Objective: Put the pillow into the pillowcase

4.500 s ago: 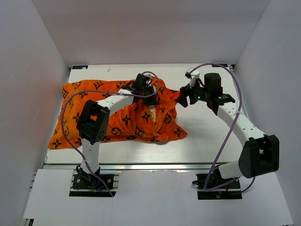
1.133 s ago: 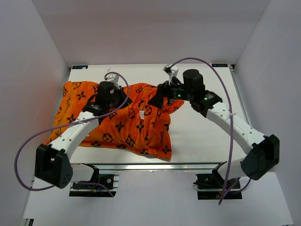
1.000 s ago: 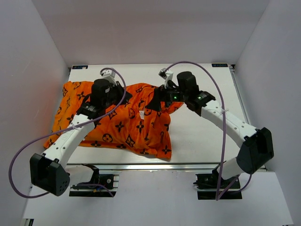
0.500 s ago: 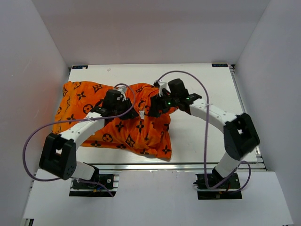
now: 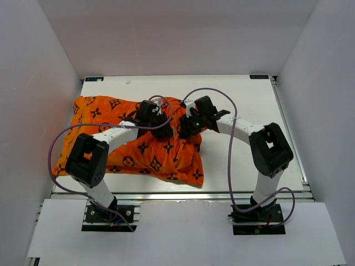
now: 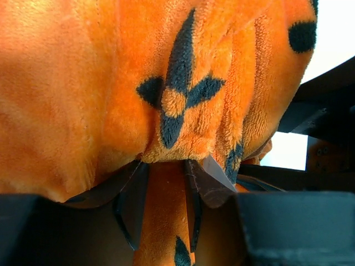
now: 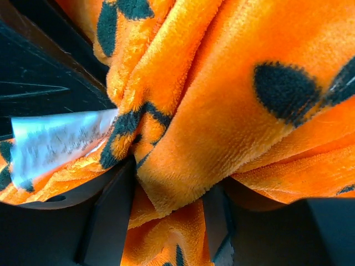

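Note:
The orange pillowcase (image 5: pixel 111 138) with black motifs lies bulging across the left half of the table. The pillow is hidden from view. Both grippers meet at the case's bunched right end. My left gripper (image 5: pixel 165 128) presses into the plush (image 6: pixel 83 83), its jaws parted with orange fabric showing in the gap (image 6: pixel 166 166). My right gripper (image 5: pixel 184 126) comes from the right. Its jaws hold a thick fold of the fabric (image 7: pixel 249 111) between them (image 7: pixel 166 185), next to the small white tag (image 7: pixel 55 141).
White table (image 5: pixel 249 111) with white walls on three sides. The front rail (image 5: pixel 177 195) runs along the near edge. Purple cables (image 5: pixel 230 133) loop over both arms. The right arm's dark body (image 6: pixel 327 105) shows close by in the left wrist view.
The right arm has swung inward to the case's right end; the left gripper has drawn back to the left and toward the front. The left jaws have parted from shut; the right jaws have narrowed onto a fold. The case's right end has bunched up.

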Robot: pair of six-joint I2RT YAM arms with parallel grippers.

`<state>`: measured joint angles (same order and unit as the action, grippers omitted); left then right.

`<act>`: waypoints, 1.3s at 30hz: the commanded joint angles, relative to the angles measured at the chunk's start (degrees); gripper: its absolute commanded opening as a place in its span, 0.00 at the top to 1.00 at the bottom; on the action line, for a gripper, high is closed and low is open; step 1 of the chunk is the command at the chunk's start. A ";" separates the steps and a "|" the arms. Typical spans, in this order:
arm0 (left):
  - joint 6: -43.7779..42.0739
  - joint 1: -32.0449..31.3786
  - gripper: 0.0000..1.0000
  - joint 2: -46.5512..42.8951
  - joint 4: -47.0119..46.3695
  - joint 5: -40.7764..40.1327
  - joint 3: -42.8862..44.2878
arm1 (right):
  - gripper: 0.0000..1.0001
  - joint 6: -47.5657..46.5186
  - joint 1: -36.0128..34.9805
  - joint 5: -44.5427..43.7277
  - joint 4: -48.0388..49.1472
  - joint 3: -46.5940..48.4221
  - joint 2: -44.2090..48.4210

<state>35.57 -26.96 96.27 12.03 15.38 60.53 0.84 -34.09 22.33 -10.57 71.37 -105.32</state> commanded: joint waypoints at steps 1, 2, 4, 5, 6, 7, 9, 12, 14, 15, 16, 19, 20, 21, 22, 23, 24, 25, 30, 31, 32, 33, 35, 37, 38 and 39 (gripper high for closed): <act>-1.03 -0.64 0.57 0.94 0.01 -0.08 0.73 | 0.47 -2.16 0.78 -3.61 0.19 0.26 1.34; -1.03 -0.64 0.57 1.03 -0.08 -0.43 0.47 | 0.48 -2.07 0.78 -3.52 0.11 0.26 1.34; -1.12 -0.64 0.69 1.46 -0.25 -0.87 0.29 | 0.48 -2.07 0.78 -3.52 -0.07 0.26 1.17; -1.03 -0.64 0.77 2.42 -0.43 -1.31 0.29 | 0.48 -2.25 0.78 -3.52 -0.24 0.52 0.99; -0.94 -0.64 0.86 3.04 -0.52 -1.40 0.37 | 0.49 -2.25 0.78 -3.52 -0.33 0.69 0.82; -0.86 -0.64 1.00 3.74 -0.52 -1.40 0.46 | 0.49 -2.25 0.78 -3.43 -0.42 0.70 0.82; -0.68 -0.64 1.00 5.76 -0.52 -1.66 0.99 | 0.49 -2.25 0.78 -3.43 -0.51 0.70 0.90; -0.07 -0.64 1.00 4.73 -1.48 -1.93 0.55 | 0.49 -2.60 0.86 -3.87 -0.68 0.61 1.60; 0.11 -0.64 1.00 1.04 -1.05 -2.02 0.81 | 0.49 -2.69 1.13 -4.13 -1.30 0.96 1.96; 0.02 -0.64 1.00 -0.63 -0.61 -2.37 2.03 | 0.49 -2.60 1.47 -4.05 -1.30 0.79 2.31; -0.15 -0.55 1.00 -4.12 0.09 -2.46 2.74 | 0.49 -2.60 1.57 -4.05 -1.21 0.70 2.57; -0.42 -0.64 1.00 -11.51 2.03 -2.81 6.25 | 0.49 -2.69 2.09 -4.13 -1.39 0.70 3.27; -0.33 -0.64 1.00 -13.11 2.55 -2.72 7.13 | 0.49 -2.69 2.27 -4.22 -1.39 0.87 3.45; 0.02 -0.55 1.00 -14.43 2.38 -2.46 7.84 | 0.48 -2.77 2.36 -4.22 -1.47 0.87 3.54; 0.55 -0.64 1.00 -15.66 2.29 -1.85 9.06 | 0.48 -2.78 2.53 -4.31 -1.65 1.13 3.45; 1.25 -0.64 1.00 -16.98 1.77 -1.15 9.60 | 0.48 -2.78 2.62 -4.22 -1.74 1.31 3.37; 1.78 -0.64 1.00 -17.25 1.59 -0.36 10.21 | 0.48 -2.78 2.71 -4.13 -1.74 1.40 3.19; 2.30 -0.64 1.00 -17.17 1.24 1.31 10.74 | 0.48 -2.78 2.80 -4.05 -1.91 1.75 3.19; 8.80 -0.81 1.00 -15.50 -6.92 7.12 8.56 | 0.35 -1.99 3.76 -1.07 -1.91 3.24 4.33; 9.68 -0.99 1.00 -15.15 -8.41 7.56 7.94 | 0.31 -1.90 4.20 0.16 -1.91 3.51 4.68; 10.21 -1.42 1.00 -14.71 -9.91 7.91 7.59 | 0.26 -1.64 4.81 3.48 -2.17 4.55 5.38; 10.13 -1.60 1.00 -13.66 -9.49 7.91 7.84 | 0.17 -1.55 6.56 5.69 -2.26 5.17 5.91; 9.17 -1.69 1.00 -13.04 -7.65 7.92 8.63 | 0.10 -1.80 8.94 12.96 -2.61 7.27 7.92; 6.98 -1.60 0.89 -13.30 -3.71 6.87 9.95 | 0.11 -2.51 13.24 15.89 -2.62 8.86 10.73; 5.84 -1.69 0.78 -13.74 -2.03 6.16 10.39 | 0.11 -5.30 14.47 17.91 -2.96 9.83 11.62; 4.69 -1.69 0.67 -14.70 -0.19 3.46 11.61 | 0.11 -7.24 16.75 18.36 -4.53 11.84 12.50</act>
<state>42.54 -28.47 84.79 7.79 21.26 69.65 -1.74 -22.24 33.04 -14.61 76.79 -99.53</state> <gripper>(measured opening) 0.265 0.892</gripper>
